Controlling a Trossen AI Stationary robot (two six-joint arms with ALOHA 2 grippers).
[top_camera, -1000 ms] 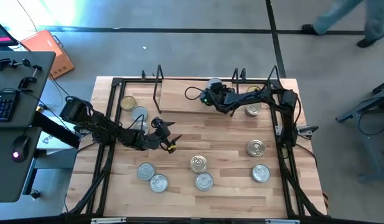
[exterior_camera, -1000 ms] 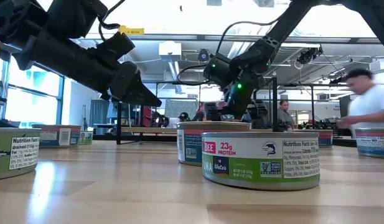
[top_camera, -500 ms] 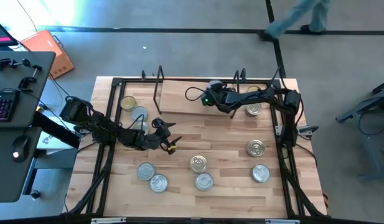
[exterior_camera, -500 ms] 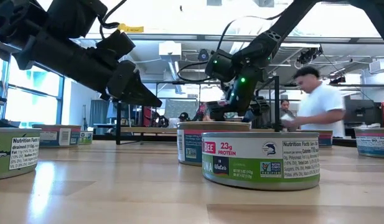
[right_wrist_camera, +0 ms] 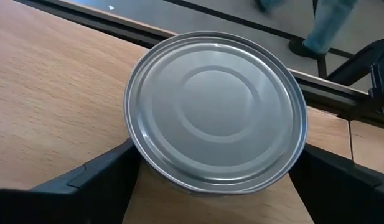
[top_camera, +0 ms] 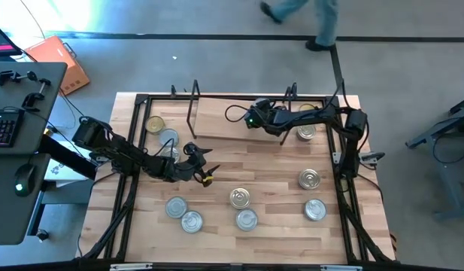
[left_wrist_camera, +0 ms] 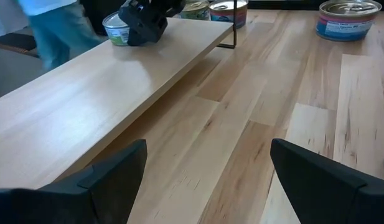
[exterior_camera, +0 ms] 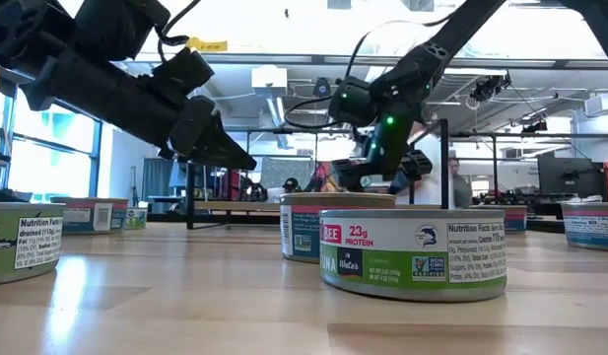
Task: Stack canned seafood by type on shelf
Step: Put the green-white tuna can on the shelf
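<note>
At the upper middle of the overhead frame, the right gripper (top_camera: 256, 119) sits over the light board of the shelf (top_camera: 216, 120), which lies along the far edge of the table (top_camera: 277, 177). Its wrist camera shows a silver-topped tin (right_wrist_camera: 215, 112) standing on the shelf board between the two dark fingers (right_wrist_camera: 98, 180), one on each side of the tin; whether they press its wall cannot be told. The left wrist camera sees the same tin (left_wrist_camera: 117, 29) at the upper left of its frame, on the shelf with the right gripper (left_wrist_camera: 144, 22) over it.

Left of centre in the overhead frame, the left gripper (top_camera: 204, 164) hangs above bare table with its jaws spread wide and nothing between them; its two fingers (left_wrist_camera: 114, 177) show well apart at the bottom of its wrist frame.

Other tins are scattered on the table: three at the upper left beside the shelf (top_camera: 155, 125) (top_camera: 169, 138), two at the lower left (top_camera: 176, 207) (top_camera: 191, 221), two at lower centre (top_camera: 241, 198) (top_camera: 247, 220), and four on the right (top_camera: 306, 132) (top_camera: 310, 179) (top_camera: 315, 210). In the level frame a green-labelled tin (exterior_camera: 413, 253) stands nearest, lower right of centre. A person's legs (top_camera: 310, 15) show at the top edge of the overhead frame, on the floor beyond the table.
</note>
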